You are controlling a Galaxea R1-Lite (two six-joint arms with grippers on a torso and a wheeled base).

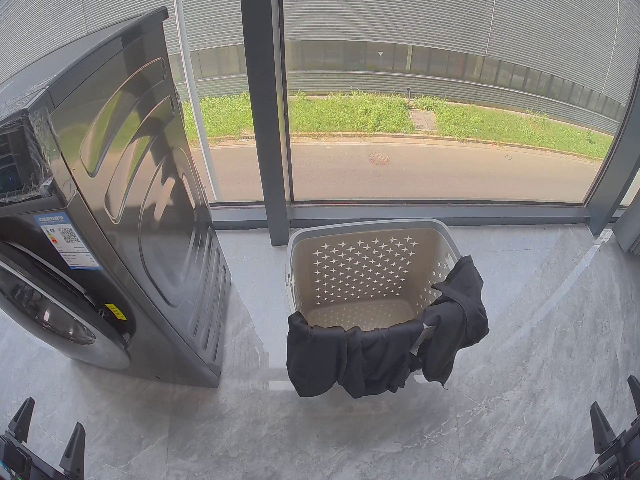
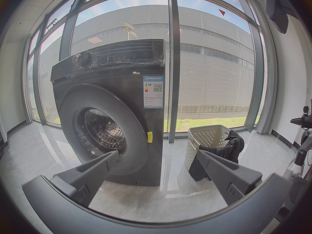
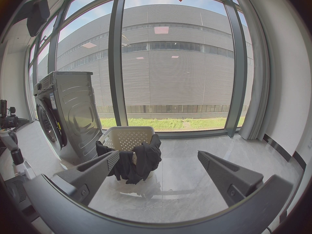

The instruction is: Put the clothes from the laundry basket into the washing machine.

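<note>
A bare, glass-walled laundry corner: washing machine and laundry basket on marble floor.

The left end effector and right end effector are dark grey, each with 2 tapering wedge fingers, gridded tip pads and a round screw near each finger's base.

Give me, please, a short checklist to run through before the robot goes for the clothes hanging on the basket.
1. Left gripper open and empty: ok.
2. Right gripper open and empty: ok.
3. Black garment exposed for a grasp, draped over the near rim of the laundry basket: ok.
4. Washing machine has its door open to receive clothes: not ok, it looks shut.
5. Further clothes low in the basket, behind the garment: cannot tell.
</note>
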